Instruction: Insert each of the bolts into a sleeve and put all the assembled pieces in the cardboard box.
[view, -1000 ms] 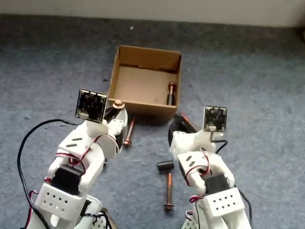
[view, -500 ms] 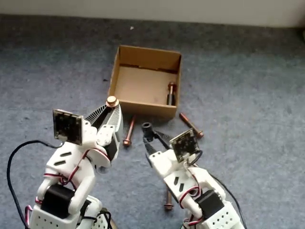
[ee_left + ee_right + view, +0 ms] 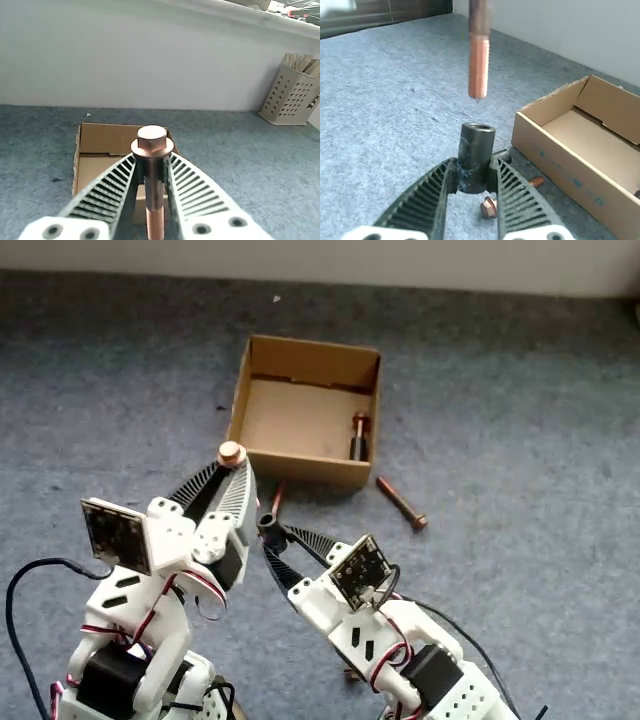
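Observation:
My left gripper (image 3: 232, 466) is shut on a copper bolt (image 3: 152, 170), held upright with its hex head (image 3: 231, 453) on top, just in front of the cardboard box (image 3: 262, 364). My right gripper (image 3: 272, 532) is shut on a black sleeve (image 3: 474, 156), held upright with its bore facing up. The bolt's threaded tip (image 3: 478, 70) hangs a short way above the sleeve's opening, apart from it. One assembled bolt and sleeve (image 3: 358, 435) lies inside the box at its right wall.
A loose bolt (image 3: 401, 503) lies on the grey carpet right of the box's front corner. Another bolt (image 3: 272, 502) lies on the carpet between the grippers, against the box front. A perforated holder (image 3: 292, 90) stands by the far wall.
The right arm has swung left with the sleeve, bringing it under the bolt. The left arm has tilted back and raised the bolt slightly toward the box.

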